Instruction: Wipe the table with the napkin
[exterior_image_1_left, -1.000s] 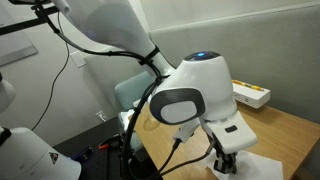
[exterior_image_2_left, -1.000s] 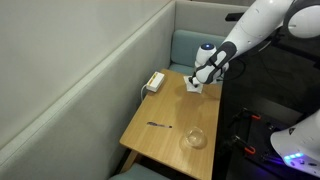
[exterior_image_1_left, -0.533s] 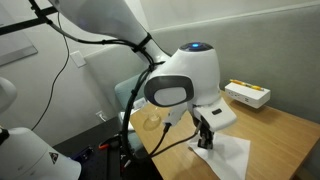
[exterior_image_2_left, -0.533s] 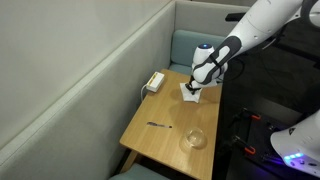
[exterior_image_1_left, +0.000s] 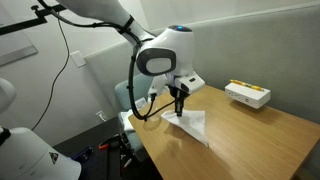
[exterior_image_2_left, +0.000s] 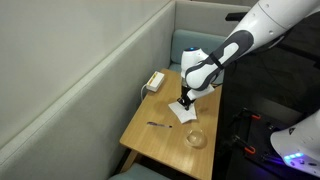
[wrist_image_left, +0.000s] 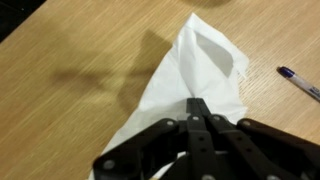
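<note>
The white crumpled napkin (exterior_image_1_left: 191, 126) lies on the light-brown wood-grain table (exterior_image_1_left: 255, 140). It also shows in an exterior view (exterior_image_2_left: 186, 114) and fills the middle of the wrist view (wrist_image_left: 200, 60). My gripper (exterior_image_1_left: 179, 104) points straight down with its black fingers shut together on the napkin and holds its pinched part up off the tabletop (exterior_image_2_left: 150, 148). In the wrist view the fingertips (wrist_image_left: 197, 104) meet on the napkin's near part, with bare table (wrist_image_left: 60, 70) to the left. The gripper stands near the table's middle in an exterior view (exterior_image_2_left: 184, 101).
A white box with something yellow on top sits at the table's far side by the wall (exterior_image_2_left: 154, 81). A pen (exterior_image_2_left: 158, 125) lies on the table, also at the right edge of the wrist view (wrist_image_left: 300, 83). A clear glass (exterior_image_2_left: 196, 138) stands close by the napkin.
The arm has swept from the table's end towards its middle, dragging the napkin along the tabletop. The fingers stayed shut on the napkin.
</note>
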